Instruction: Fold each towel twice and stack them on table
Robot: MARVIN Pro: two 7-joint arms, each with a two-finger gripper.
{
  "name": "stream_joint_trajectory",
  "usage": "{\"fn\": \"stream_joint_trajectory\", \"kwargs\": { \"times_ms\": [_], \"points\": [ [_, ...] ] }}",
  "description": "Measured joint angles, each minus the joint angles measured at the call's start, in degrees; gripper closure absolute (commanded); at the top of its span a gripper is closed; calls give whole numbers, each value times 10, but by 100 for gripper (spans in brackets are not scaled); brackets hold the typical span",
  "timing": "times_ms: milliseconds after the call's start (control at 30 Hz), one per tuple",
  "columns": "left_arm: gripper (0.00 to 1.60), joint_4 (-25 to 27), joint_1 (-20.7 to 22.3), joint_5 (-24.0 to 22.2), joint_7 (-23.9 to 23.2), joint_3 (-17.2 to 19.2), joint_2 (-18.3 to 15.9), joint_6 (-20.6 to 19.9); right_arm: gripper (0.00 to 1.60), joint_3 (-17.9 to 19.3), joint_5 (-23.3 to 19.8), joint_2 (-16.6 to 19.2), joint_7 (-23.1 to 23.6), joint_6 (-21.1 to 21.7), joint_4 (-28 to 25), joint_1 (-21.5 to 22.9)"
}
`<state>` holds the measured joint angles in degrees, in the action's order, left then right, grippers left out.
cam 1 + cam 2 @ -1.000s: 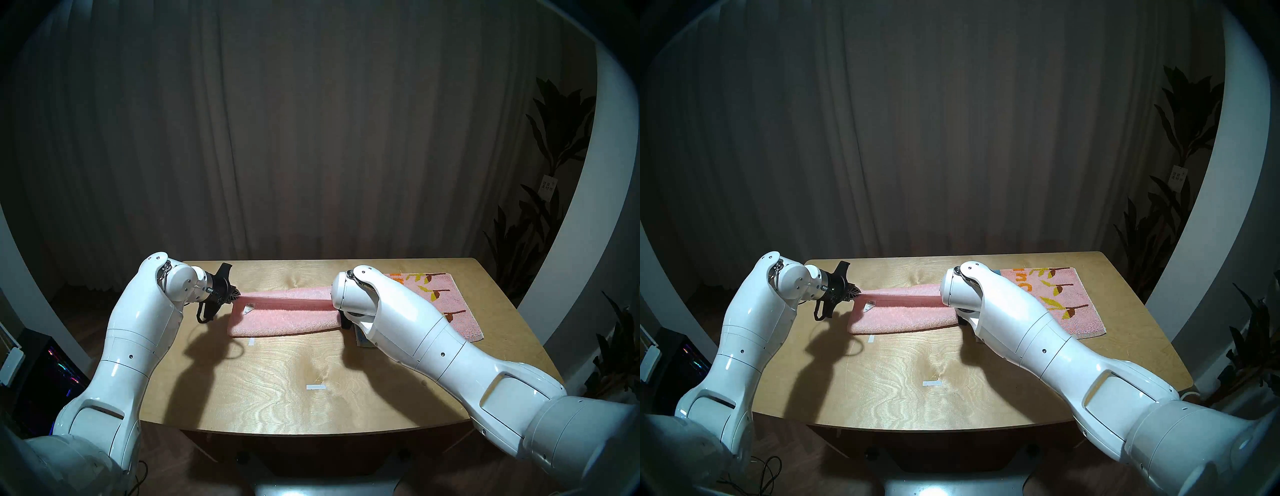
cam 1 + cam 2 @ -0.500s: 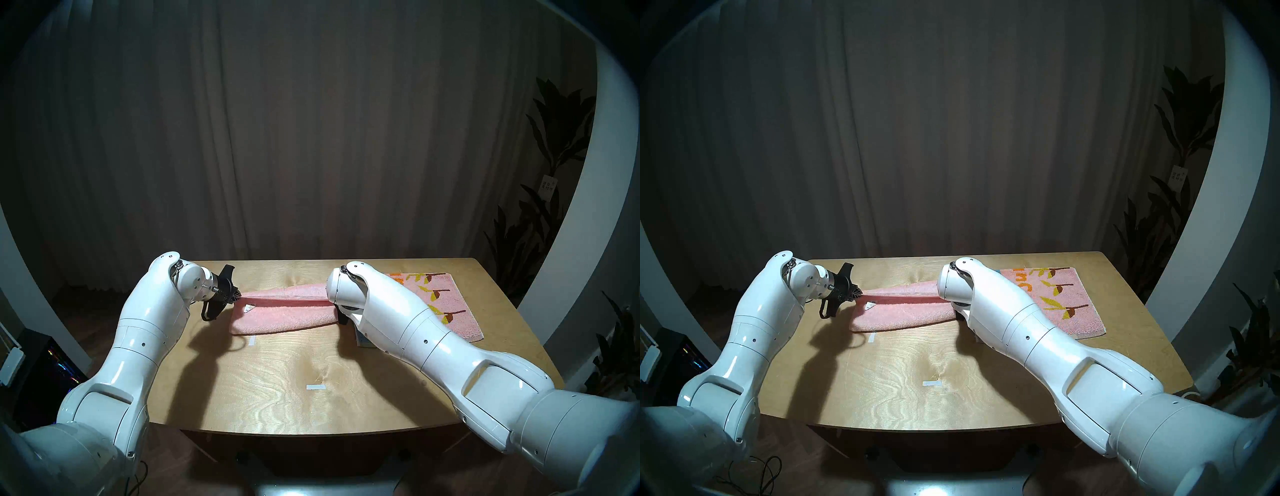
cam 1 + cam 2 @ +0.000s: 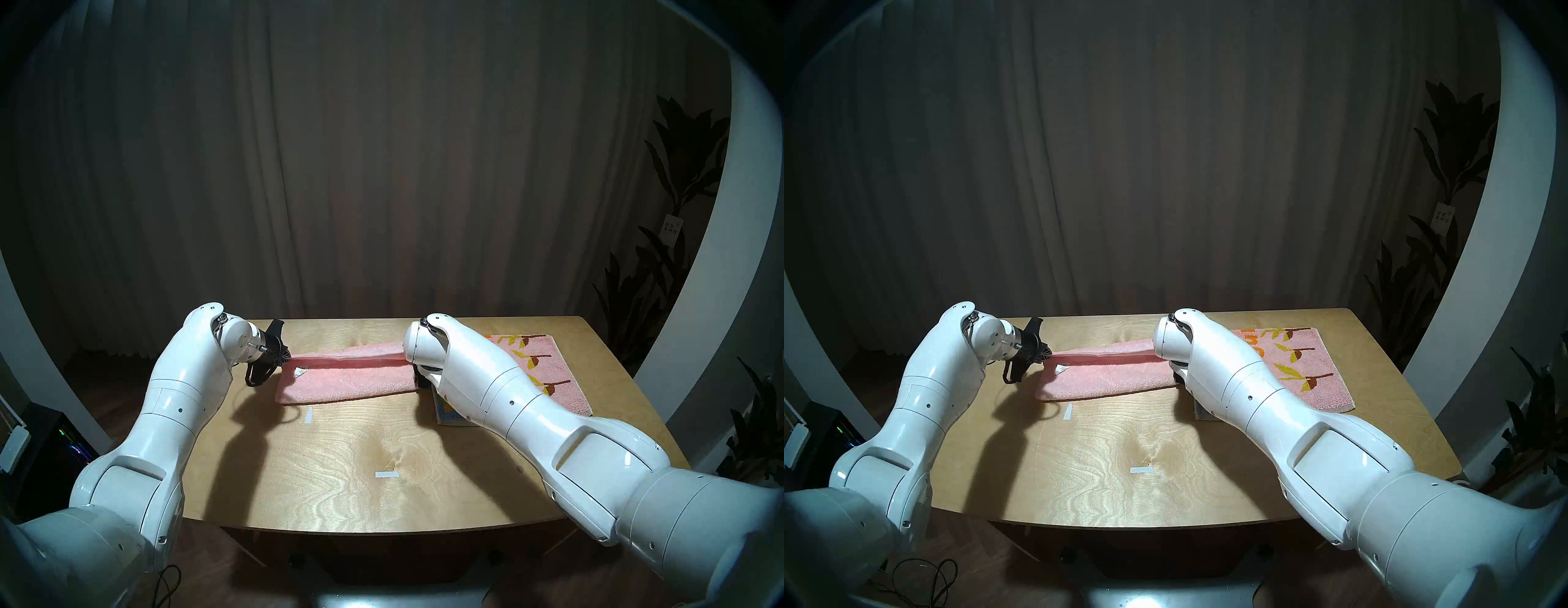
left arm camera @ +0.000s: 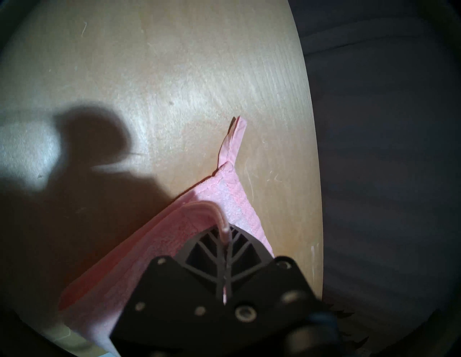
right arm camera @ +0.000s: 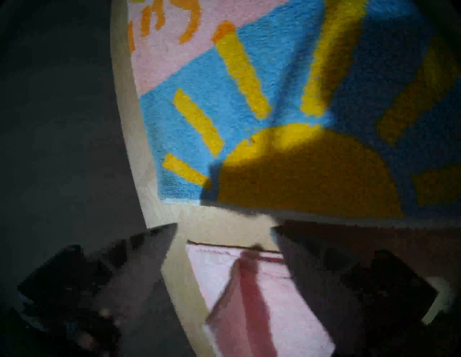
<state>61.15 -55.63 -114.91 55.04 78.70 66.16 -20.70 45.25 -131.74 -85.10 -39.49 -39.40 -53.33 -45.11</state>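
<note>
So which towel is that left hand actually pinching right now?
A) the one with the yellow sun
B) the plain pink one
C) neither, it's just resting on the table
B: in the left wrist view the left hand is closed on an edge of the plain pink towel, while the sun towel lies flat off to the right on the table.

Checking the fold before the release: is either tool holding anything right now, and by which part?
The left tool is shut on the plain pink towel, pinching its edge at the corner. The right tool stands apart; the towel's other end lies between its fingers, apparently ungripped.
</note>
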Motion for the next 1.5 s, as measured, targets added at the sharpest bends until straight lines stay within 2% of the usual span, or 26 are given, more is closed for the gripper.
{"fn": "stream_joint_trajectory", "kwargs": {
  "times_ms": [33,67,167,200,233,333,433,467,500,567,600,633,700,733,767,800,967,1133,1267,1500],
  "points": [
    [160,0,1,1,-1,0,0,0,0,1,0,-1,3,2,3,2],
    [149,0,3,2,-1,0,0,0,0,2,0,-2,5,5,7,3],
    [110,-1,6,6,-4,0,0,1,0,6,0,-7,13,14,20,7],
    [88,-1,7,7,-5,0,0,1,0,6,0,-8,15,15,22,8],
    [89,-1,8,8,-6,0,0,1,0,7,0,-9,17,19,26,9],
    [104,-2,10,11,-8,0,0,1,0,10,-1,-14,22,25,33,12],
    [100,-5,14,15,-10,-1,1,1,0,13,-4,-20,28,31,42,16],
    [104,-7,16,16,-11,-2,2,0,0,15,-6,-23,30,34,45,18],
    [117,-8,16,17,-11,-2,2,0,0,16,-7,-24,31,35,46,19],
    [117,-10,19,20,-12,-4,5,0,0,19,-11,-29,35,38,49,22],
    [109,-11,20,20,-13,-5,6,0,0,20,-12,-31,36,39,50,22],
    [93,-13,21,22,-13,-7,8,-1,0,21,-14,-34,38,40,50,24],
    [87,-15,23,24,-14,-9,9,-1,0,23,-16,-38,41,42,52,27],
    [49,-16,23,24,-15,-9,10,-2,0,25,-17,-39,43,43,54,29],
    [29,-18,25,26,-16,-11,12,-2,0,26,-19,-43,46,44,57,31],
    [0,-19,26,27,-17,-11,13,-2,0,28,-20,-45,48,46,61,34],
    [0,-17,30,36,-27,-14,15,-2,0,34,-25,-53,55,50,79,45],
    [0,12,30,44,-40,-12,10,-2,0,42,-29,-55,59,54,78,54],
    [0,42,27,46,-50,-2,2,-1,0,45,-33,-53,60,58,65,56],
    [0,96,-5,27,-59,31,-13,3,0,45,-34,-37,59,71,24,52]
  ]
}}
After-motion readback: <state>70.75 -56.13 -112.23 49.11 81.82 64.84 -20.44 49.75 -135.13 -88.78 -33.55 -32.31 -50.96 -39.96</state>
